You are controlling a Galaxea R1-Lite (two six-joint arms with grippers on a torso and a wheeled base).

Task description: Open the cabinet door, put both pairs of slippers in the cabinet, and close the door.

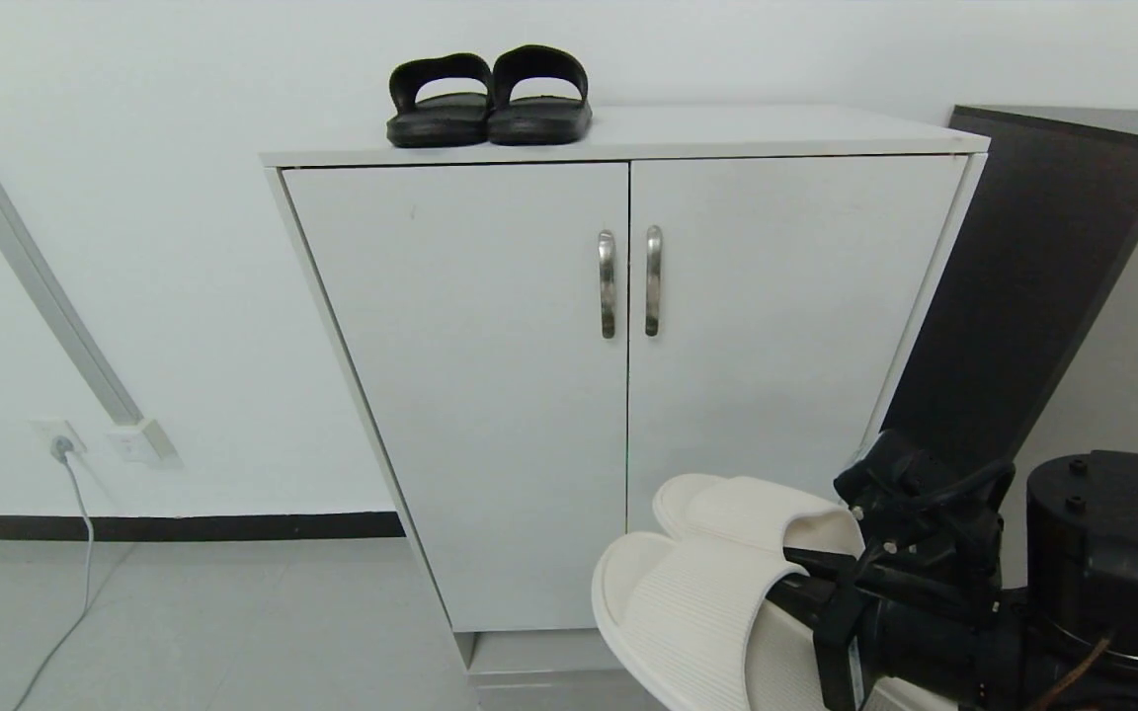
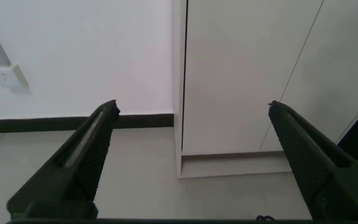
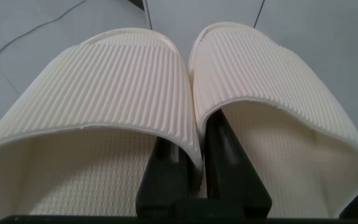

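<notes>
Quick rundown of what's around me: a white two-door cabinet (image 1: pixel 490 395) stands against a white wall, and both of its doors are shut, so they stand between the slippers and the inside. Two upright metal handles (image 1: pixel 608 283) sit close together where the doors meet. A dark cabinet (image 1: pixel 1023 296) stands just beside it on my right. Off to my left on the wall there's a slanted grey conduit (image 1: pixel 26 257), and a socket (image 1: pixel 57 439) with a cable (image 1: pixel 85 553) hanging down to the grey floor (image 1: pixel 184 622).

The black slippers (image 1: pixel 490 99) sit on top of the cabinet, toward its left half, side by side and touching. They're plain black slides with wide straps. Their long axis runs front to back, with the strap openings facing me.

The white slippers (image 1: pixel 717 573) are in my right claw (image 3: pixel 194 162), low down in front of the right door. They're cream with ribbed straps and a textured footbed. The claw has one finger inside each slipper, clenched on the two inner walls pressed together. The toes point away from the claw toward the cabinet, heels back toward my wrist, so their length runs straight out from the claw.

My left claw (image 2: pixel 192 107) hangs low near the cabinet's left front corner, fingers spread wide with nothing between them.
</notes>
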